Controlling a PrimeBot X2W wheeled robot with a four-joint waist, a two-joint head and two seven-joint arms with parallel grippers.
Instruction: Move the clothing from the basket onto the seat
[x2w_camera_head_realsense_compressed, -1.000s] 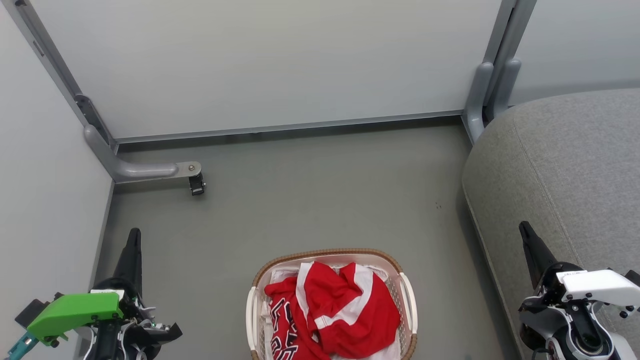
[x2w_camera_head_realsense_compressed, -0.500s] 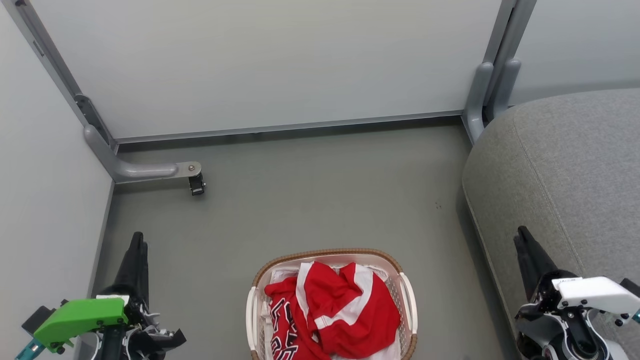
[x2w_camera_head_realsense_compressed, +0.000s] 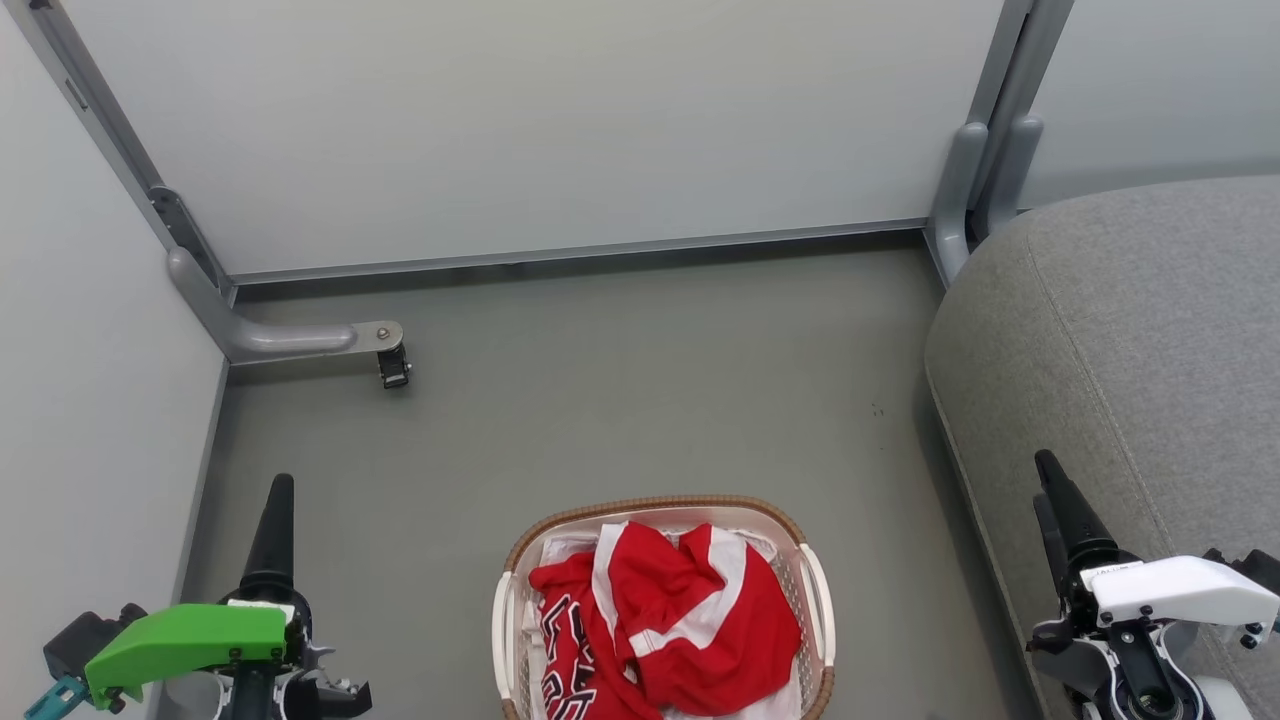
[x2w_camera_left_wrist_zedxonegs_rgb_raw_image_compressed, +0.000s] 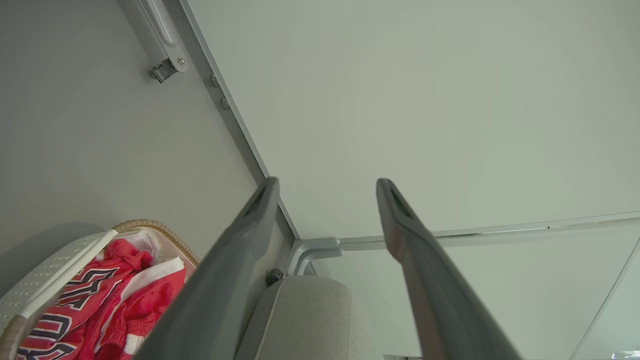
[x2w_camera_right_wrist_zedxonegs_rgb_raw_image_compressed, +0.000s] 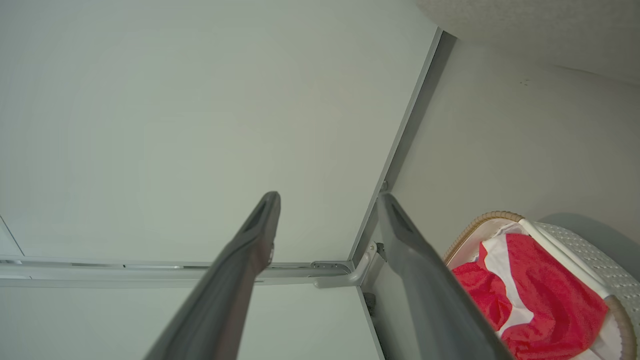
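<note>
The white perforated basket (x2w_camera_head_realsense_compressed: 655, 506) with a brown rim stands on the floor at the bottom centre, between my arms. Crumpled red clothing (x2w_camera_head_realsense_compressed: 670, 620) with white stripes and black-and-white lettering lies in it, over a white liner. The grey seat (x2w_camera_head_realsense_compressed: 1150, 340) fills the right side. My left gripper (x2w_camera_head_realsense_compressed: 281, 486) points up at the lower left, well clear of the basket. In the left wrist view my left gripper (x2w_camera_left_wrist_zedxonegs_rgb_raw_image_compressed: 327, 182) is open and empty, with basket (x2w_camera_left_wrist_zedxonegs_rgb_raw_image_compressed: 55, 262) and clothing (x2w_camera_left_wrist_zedxonegs_rgb_raw_image_compressed: 115, 295) at the lower left. My right gripper (x2w_camera_head_realsense_compressed: 1042, 476) hangs beside the seat's edge; the right wrist view shows my right gripper (x2w_camera_right_wrist_zedxonegs_rgb_raw_image_compressed: 328, 196) open and empty, clothing (x2w_camera_right_wrist_zedxonegs_rgb_raw_image_compressed: 550, 300) at the lower right.
Pale partition walls close the space at the back and left. A grey metal partition foot with a small black caster (x2w_camera_head_realsense_compressed: 392, 366) juts onto the floor at the back left. Another grey post foot (x2w_camera_head_realsense_compressed: 962, 200) stands beside the seat's far corner. Grey floor (x2w_camera_head_realsense_compressed: 640, 400) stretches beyond the basket.
Both grippers have gone from shut to open. Each has slid slightly lower in the head view. Basket, clothing and seat have not moved.
</note>
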